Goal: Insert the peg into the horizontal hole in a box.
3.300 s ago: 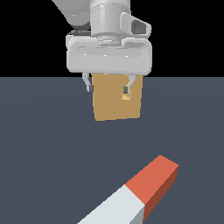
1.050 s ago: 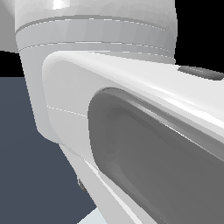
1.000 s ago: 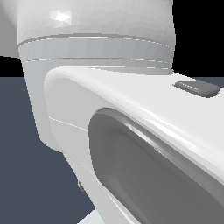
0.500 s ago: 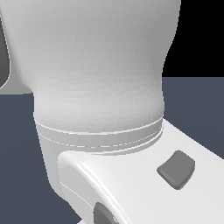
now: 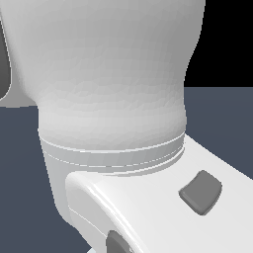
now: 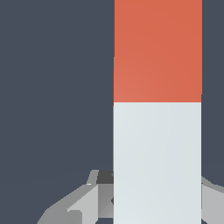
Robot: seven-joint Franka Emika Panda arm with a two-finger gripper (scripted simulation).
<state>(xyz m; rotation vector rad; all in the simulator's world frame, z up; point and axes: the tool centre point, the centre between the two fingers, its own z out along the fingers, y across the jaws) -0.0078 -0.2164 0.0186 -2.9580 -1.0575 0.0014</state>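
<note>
The peg point(image 6: 157, 113) lay between the gripper point(image 6: 153, 197) fingers point(image 6: 83, 201), its pale half nearest them; whether they pinched it could not be told. The arm point(image 5: 113, 89) filled the exterior view.

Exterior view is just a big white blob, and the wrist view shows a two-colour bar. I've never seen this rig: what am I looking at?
The white blob is the robot arm itself, so close to the outside camera that it blocks everything but a little dark floor; no box shows. The other camera sits on the wrist, looking down at the peg, red-orange at one half and pale grey-white at the other. The gripper straddles the pale half, a grey finger on each side. Whether it has clamped yet, I cannot tell.
</note>
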